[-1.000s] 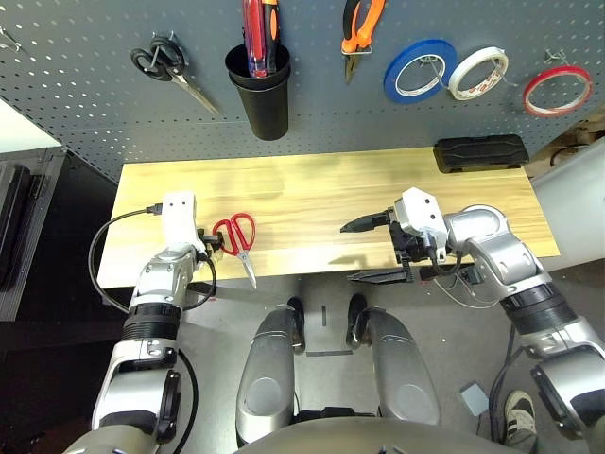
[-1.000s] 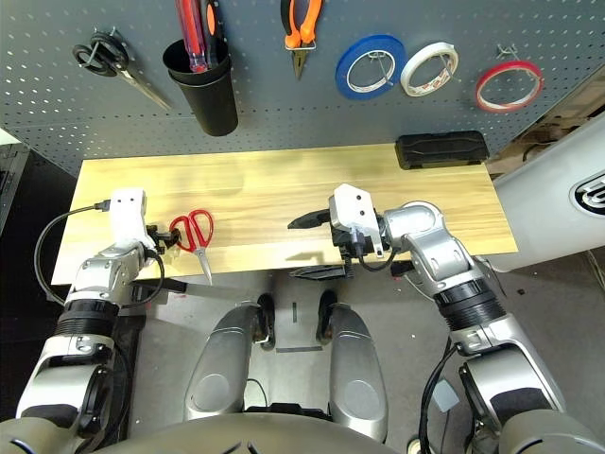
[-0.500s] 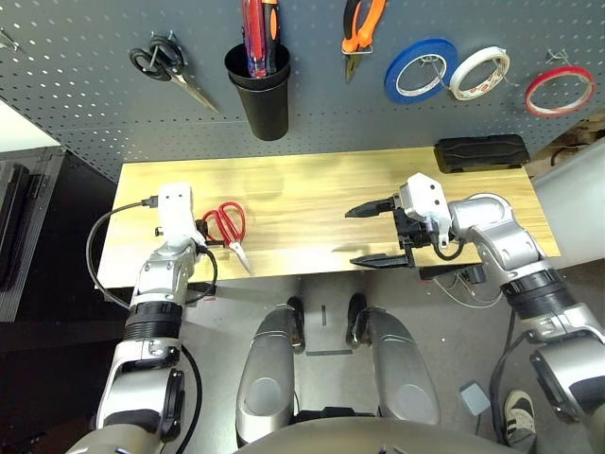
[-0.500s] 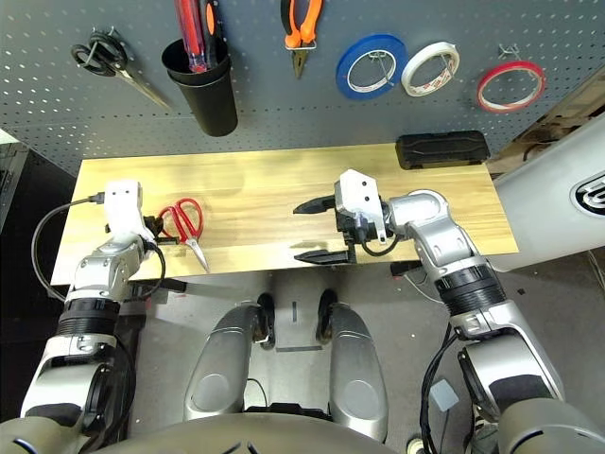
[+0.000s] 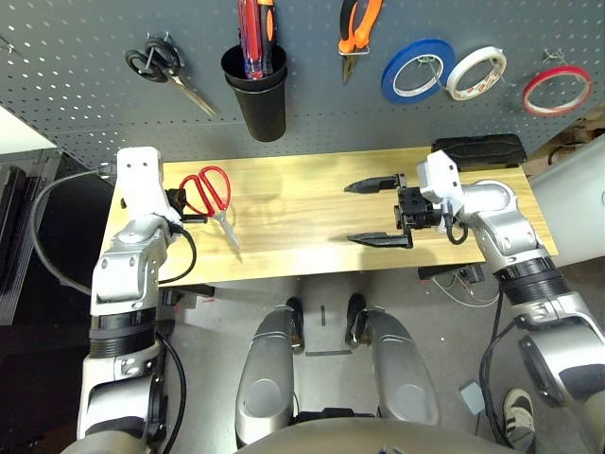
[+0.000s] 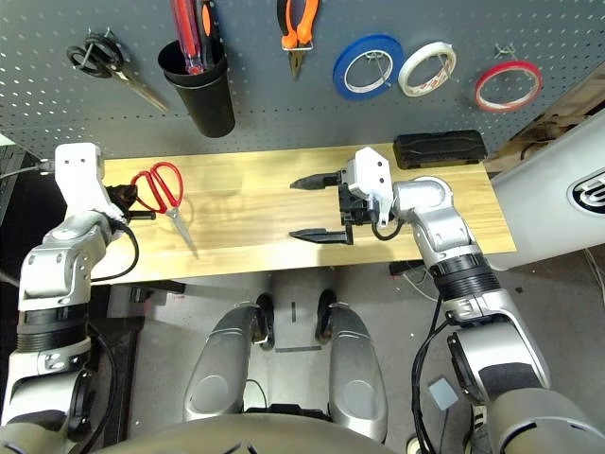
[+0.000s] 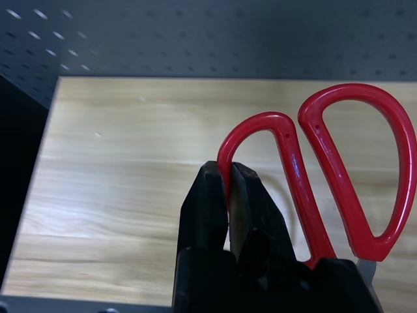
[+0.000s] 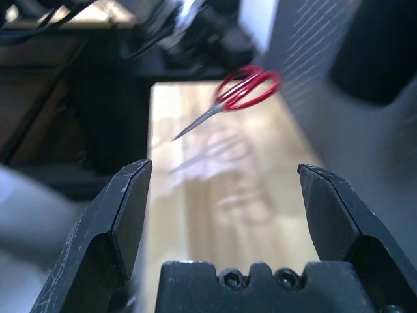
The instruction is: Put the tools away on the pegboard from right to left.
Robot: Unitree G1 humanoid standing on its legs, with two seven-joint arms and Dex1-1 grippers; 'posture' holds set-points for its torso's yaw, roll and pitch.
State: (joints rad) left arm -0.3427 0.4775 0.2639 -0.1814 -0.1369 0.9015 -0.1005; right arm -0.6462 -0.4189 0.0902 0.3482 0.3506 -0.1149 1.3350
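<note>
We see the left gripper [image 7: 229, 195] with its jaws pressed tight on one red loop of the scissors [image 5: 210, 194]. The scissors hang from that pinch, up off the table [image 5: 293, 213], with the blades pointing down toward the near edge. They are over the left end of the table.

The right gripper [image 5: 374, 210] has its jaws spread wide with nothing between them. It points left, over the middle of the table.

Behind the table stands the pegboard [image 5: 85, 85]. The red tape [image 5: 556, 90] hangs at the far right. Next to it are the white tape [image 5: 476, 73] and the blue tape [image 5: 414, 69]. The pliers [image 5: 355, 28] hang to the left of those. The screwdriver [image 5: 251, 38] stands in the black cup [image 5: 257, 95]. Black scissors [image 5: 165, 68] hang at the left. A black box [image 5: 478, 152] lies on the table under the tapes.
</note>
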